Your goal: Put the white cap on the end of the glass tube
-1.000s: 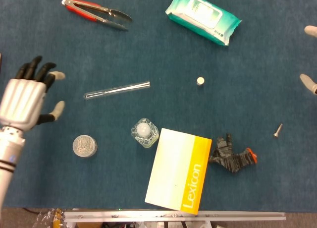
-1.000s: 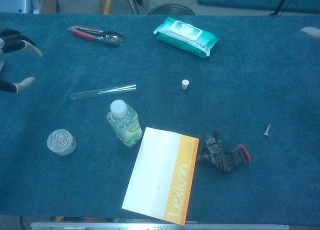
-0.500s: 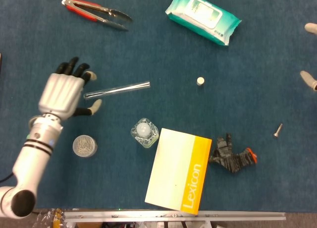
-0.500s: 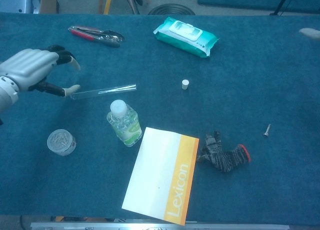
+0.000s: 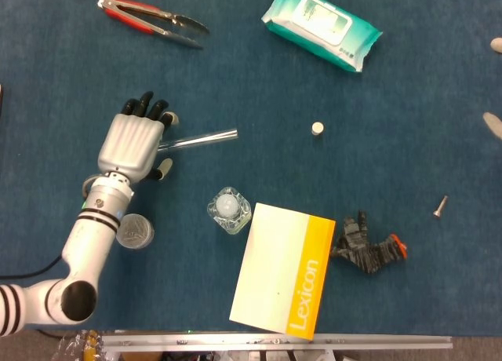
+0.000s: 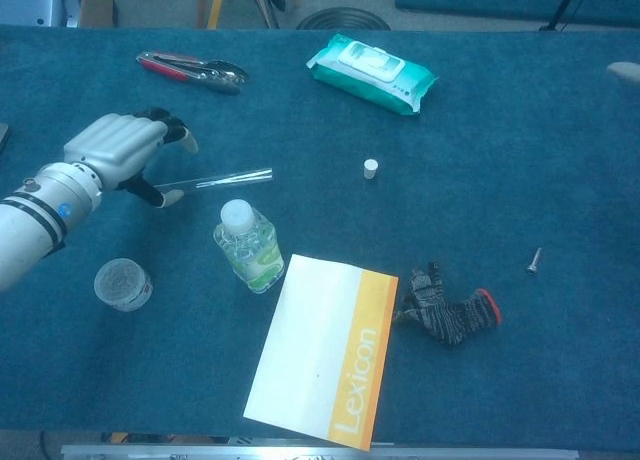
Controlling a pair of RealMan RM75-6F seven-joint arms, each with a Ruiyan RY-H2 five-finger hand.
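Left hand over the tube's end
The left hand [image 5: 135, 145] covers one end of the tube [image 5: 200, 139] (grip unclear); the cap [image 5: 317, 128] lies well apart.

Before me: red-handled metal tongs [image 5: 151, 20], teal wipes packet [image 5: 320, 25], clear plastic bottle [image 6: 248, 245], yellow-and-white Lexicon booklet [image 5: 284, 268], grey knitted glove [image 5: 367, 249], small metal screw [image 5: 440, 206].

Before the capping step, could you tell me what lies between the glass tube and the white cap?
Only bare blue cloth lies between the glass tube and the white cap, in both views.
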